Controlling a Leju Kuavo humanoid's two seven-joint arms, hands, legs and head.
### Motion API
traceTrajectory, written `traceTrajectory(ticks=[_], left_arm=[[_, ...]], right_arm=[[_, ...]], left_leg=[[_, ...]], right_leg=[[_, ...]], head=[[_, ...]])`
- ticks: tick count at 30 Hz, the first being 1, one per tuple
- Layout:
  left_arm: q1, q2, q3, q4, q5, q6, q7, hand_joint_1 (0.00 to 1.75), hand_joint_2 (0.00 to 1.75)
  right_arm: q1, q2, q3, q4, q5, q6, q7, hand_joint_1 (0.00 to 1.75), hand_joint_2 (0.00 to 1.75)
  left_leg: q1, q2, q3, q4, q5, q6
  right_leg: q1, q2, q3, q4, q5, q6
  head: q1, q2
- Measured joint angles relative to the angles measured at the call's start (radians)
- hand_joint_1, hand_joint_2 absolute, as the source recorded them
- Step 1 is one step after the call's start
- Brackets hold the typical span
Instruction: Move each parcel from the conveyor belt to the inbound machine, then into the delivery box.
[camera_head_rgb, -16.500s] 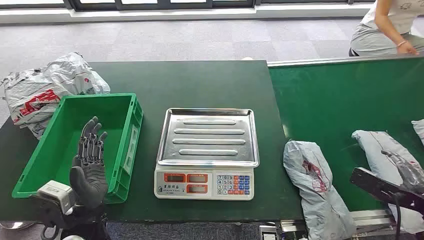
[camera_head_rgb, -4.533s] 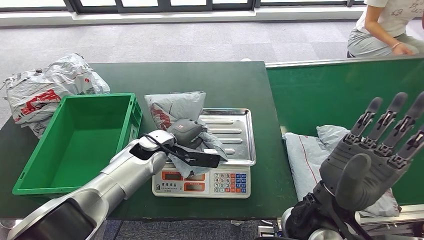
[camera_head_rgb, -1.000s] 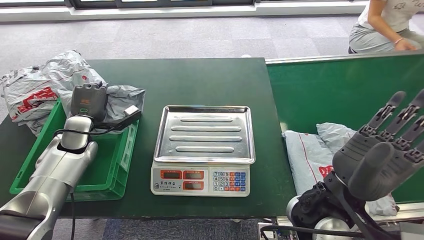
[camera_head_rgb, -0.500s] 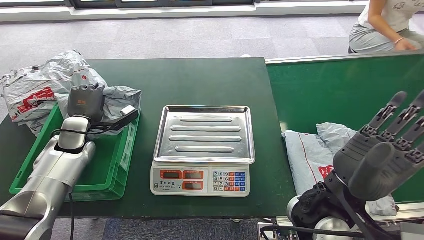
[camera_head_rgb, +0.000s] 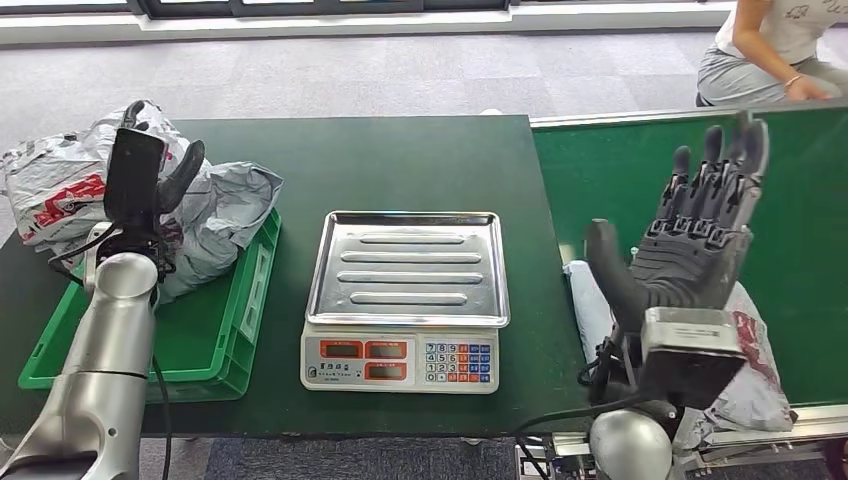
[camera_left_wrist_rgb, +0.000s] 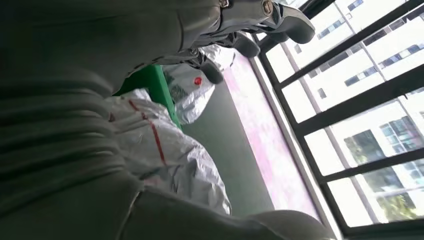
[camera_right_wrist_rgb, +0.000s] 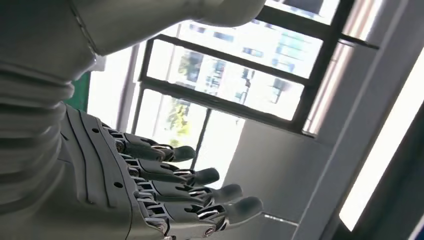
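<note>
Counter (camera_head_rgb: 420, 155) of dark green carries a green delivery box (camera_head_rgb: 215, 335) and a steel weighing scale (camera_head_rgb: 407, 295); the conveyor belt (camera_head_rgb: 620, 170) runs alongside. A grey parcel (camera_head_rgb: 225, 210) lies draped over the box's far end, beside the raised left hand (camera_head_rgb: 145, 185), whose fingers are spread and hold nothing. Another parcel (camera_head_rgb: 745, 375) rests on the belt behind the right hand (camera_head_rgb: 690, 235), upright with fingers extended and empty.

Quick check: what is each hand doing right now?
Left hand: open, raised over the grey parcel in the green box.
Right hand: open, holding nothing.
</note>
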Motion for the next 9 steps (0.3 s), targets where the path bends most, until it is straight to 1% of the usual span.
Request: traceTrajectory(ticks=[2, 3, 5, 7, 8, 9], left_arm=[[0.065, 0.000, 0.000, -0.088, 0.076, 0.025, -0.023, 0.00, 0.00], [0.101, 0.001, -0.001, -0.137, 0.097, 0.053, -0.039, 0.00, 0.00], [0.181, 0.005, -0.001, -0.233, 0.109, 0.123, -0.068, 0.00, 0.00], [0.270, 0.010, -0.001, -0.327, 0.111, 0.189, -0.099, 0.00, 0.00], [0.312, 0.012, -0.001, -0.371, 0.115, 0.214, -0.117, 0.00, 0.00], [0.333, 0.013, -0.001, -0.392, 0.118, 0.226, -0.126, 0.00, 0.00]], right_arm=[[-0.008, -0.028, -0.011, 0.036, 0.057, 0.042, 0.040, 0.00, 1.75], [-0.011, -0.052, -0.014, 0.058, 0.078, 0.058, 0.055, 0.00, 1.75], [-0.018, -0.117, -0.019, 0.102, 0.090, 0.073, 0.065, 0.00, 0.87], [-0.023, -0.199, -0.023, 0.139, 0.073, 0.073, 0.054, 0.00, 0.00], [-0.026, -0.240, -0.026, 0.154, 0.061, 0.079, 0.047, 0.00, 0.44], [-0.028, -0.260, -0.027, 0.160, 0.054, 0.082, 0.044, 0.00, 0.58]], left_leg=[[0.000, 0.000, 0.000, 0.000, 0.000, 0.000], [0.000, 0.000, 0.000, 0.000, -0.001, 0.000], [-0.001, 0.000, 0.000, 0.000, -0.002, 0.001], [-0.002, 0.000, 0.000, 0.000, -0.003, 0.002], [-0.003, 0.000, 0.000, 0.000, -0.003, 0.003], [-0.003, -0.001, -0.001, 0.000, -0.003, 0.003]], right_leg=[[0.000, 0.000, 0.000, 0.000, 0.000, 0.000], [0.000, 0.000, 0.000, 0.000, 0.000, 0.000], [0.000, 0.000, 0.000, 0.000, -0.001, 0.001], [0.000, 0.000, 0.000, 0.000, -0.002, 0.002], [-0.001, 0.000, 0.000, 0.000, -0.002, 0.003], [-0.001, -0.001, 0.000, 0.000, -0.002, 0.003]], head=[[0.000, 0.000], [0.000, 0.000], [0.000, 0.000], [0.000, 0.000], [0.000, 0.000], [0.000, 0.000]])
